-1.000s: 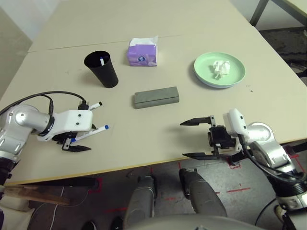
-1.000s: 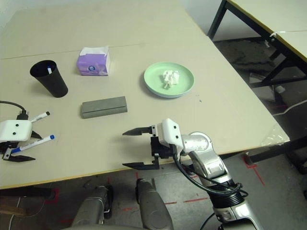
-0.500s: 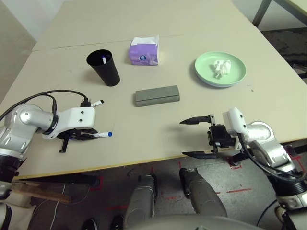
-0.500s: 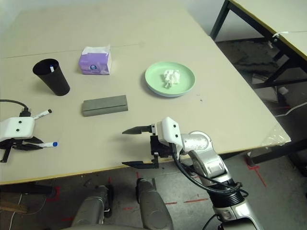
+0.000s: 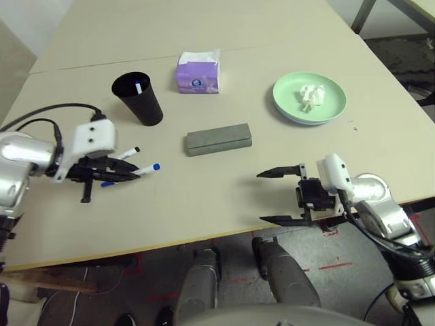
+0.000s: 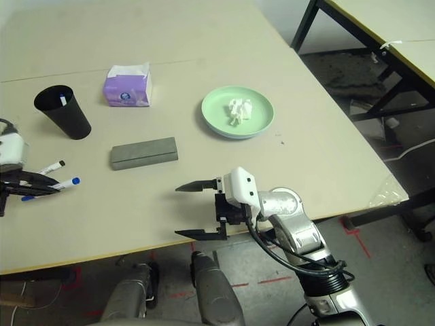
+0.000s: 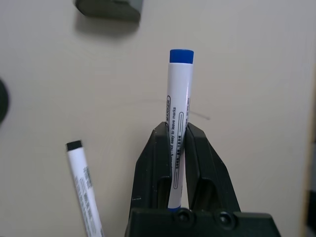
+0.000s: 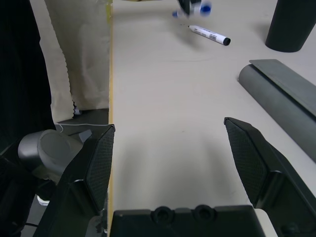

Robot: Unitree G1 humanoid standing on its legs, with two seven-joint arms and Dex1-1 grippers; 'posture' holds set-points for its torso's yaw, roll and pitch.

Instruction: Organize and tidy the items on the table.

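My left gripper (image 5: 129, 174) is shut on the blue-capped white marker (image 7: 177, 108), holding it just above the table (image 5: 204, 197) at the near left. The black-capped marker (image 5: 129, 153) lies on the table right beside it. Behind them stands the black cup (image 5: 141, 103) with a pen in it. The grey glasses case (image 5: 219, 138) lies mid-table, and the purple tissue box (image 5: 198, 73) sits farther back. Crumpled white tissue (image 5: 309, 95) rests on the green plate (image 5: 287, 103) at the right. My right gripper (image 5: 263, 197) hovers open and empty over the near edge.
A thin seam (image 5: 285, 47) crosses the far part of the tabletop. A dark-legged table (image 6: 380, 41) stands beyond the far right corner. The floor lies just past the near edge under my right gripper.
My left gripper closed on the blue-capped marker and carried it off the table, away from the near edge toward the black-capped marker. The right gripper stayed put.
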